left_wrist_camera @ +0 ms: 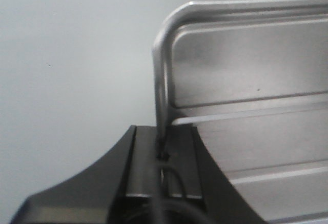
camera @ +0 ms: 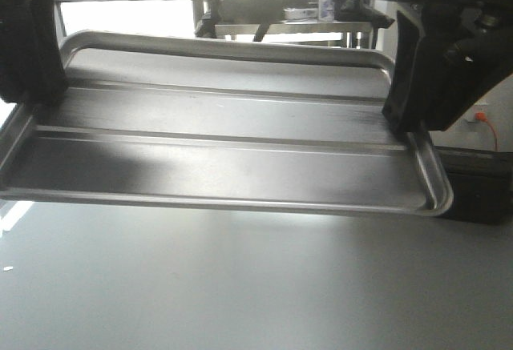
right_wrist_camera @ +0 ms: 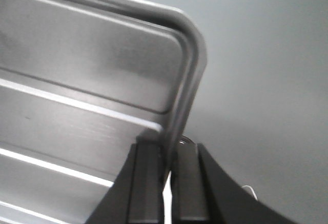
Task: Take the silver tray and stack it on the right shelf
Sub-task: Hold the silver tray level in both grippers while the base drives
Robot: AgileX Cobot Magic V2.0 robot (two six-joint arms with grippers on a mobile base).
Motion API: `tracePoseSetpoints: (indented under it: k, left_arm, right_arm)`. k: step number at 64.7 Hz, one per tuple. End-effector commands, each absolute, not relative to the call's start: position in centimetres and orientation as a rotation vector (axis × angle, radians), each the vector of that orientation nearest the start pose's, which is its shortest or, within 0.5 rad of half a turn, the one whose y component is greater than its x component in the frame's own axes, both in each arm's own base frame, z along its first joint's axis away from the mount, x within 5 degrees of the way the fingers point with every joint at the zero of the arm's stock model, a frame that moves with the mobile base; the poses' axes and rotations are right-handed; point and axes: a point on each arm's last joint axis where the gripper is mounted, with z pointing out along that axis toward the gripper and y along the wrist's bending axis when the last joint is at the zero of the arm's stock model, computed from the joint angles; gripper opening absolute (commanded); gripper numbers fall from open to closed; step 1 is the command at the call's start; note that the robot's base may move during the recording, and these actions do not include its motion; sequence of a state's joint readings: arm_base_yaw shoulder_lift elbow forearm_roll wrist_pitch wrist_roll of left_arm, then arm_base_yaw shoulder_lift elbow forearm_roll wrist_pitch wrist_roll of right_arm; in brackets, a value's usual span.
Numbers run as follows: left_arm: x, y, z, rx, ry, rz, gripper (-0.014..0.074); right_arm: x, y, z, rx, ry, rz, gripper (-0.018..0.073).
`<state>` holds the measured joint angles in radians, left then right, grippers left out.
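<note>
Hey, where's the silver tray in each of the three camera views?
Front view: silver tray spans the middle, between left claw and right claw.
Left wrist view: upper right, rim pinched by the left claw at bottom centre.
Right wrist view: left side, rim pinched by the right claw at bottom centre.
Shared landmark: the raised ridges along its floor.

Both wrist views cut off the silver tray [camera: 224, 158]. The left tool [left_wrist_camera: 163, 155] and right tool [right_wrist_camera: 168, 167] hide its clamped rims; clutter [camera: 264, 2] behind is blurred.
</note>
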<state>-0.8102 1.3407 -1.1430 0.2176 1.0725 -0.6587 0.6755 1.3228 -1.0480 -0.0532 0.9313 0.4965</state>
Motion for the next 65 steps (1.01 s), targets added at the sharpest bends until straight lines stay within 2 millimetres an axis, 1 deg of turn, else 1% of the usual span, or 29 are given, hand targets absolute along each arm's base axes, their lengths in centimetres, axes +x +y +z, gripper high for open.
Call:
tracePoseSetpoints:
  k: [1, 65]
  left_arm:
    - [18.79, -18.22, 33.73, 0.332, 2.606, -0.265, -0.0093]
    - [18.82, -18.22, 33.69, 0.328, 2.610, -0.267, -0.0093]
  right_arm:
    - [20.53, 16.39, 32.04, -0.304, 2.570, 0.398, 0.0056]
    - [20.53, 16.38, 32.03, -0.304, 2.571, 0.397, 0.0056]
